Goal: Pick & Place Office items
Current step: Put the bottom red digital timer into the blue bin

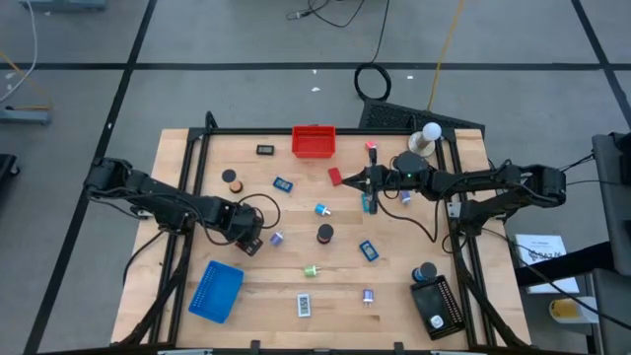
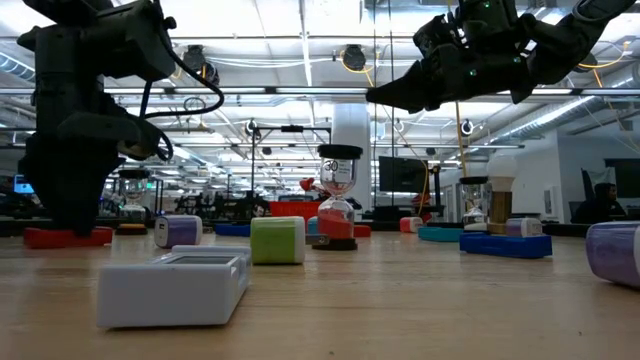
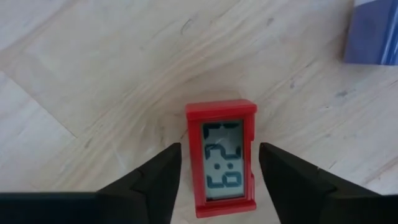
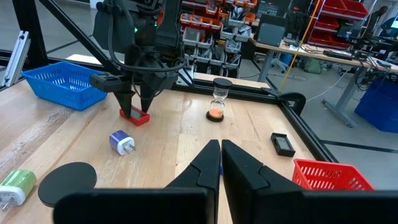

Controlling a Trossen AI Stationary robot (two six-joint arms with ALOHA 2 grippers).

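A red tray [image 1: 314, 141] is set at the far edge of the wooden table [image 1: 197, 197], a blue tray [image 1: 216, 291] near the front left corner, and a black tray [image 1: 438, 307] near the front right corner. A white ball on a round stand [image 1: 426, 137] is seen at the far right corner, just beside the black frame rail. A black cable [image 1: 373, 81] is coiled on the grey floor [image 1: 246, 39] beyond the table, and a white sheet of paper [image 1: 540, 248] is laid to the table's right.
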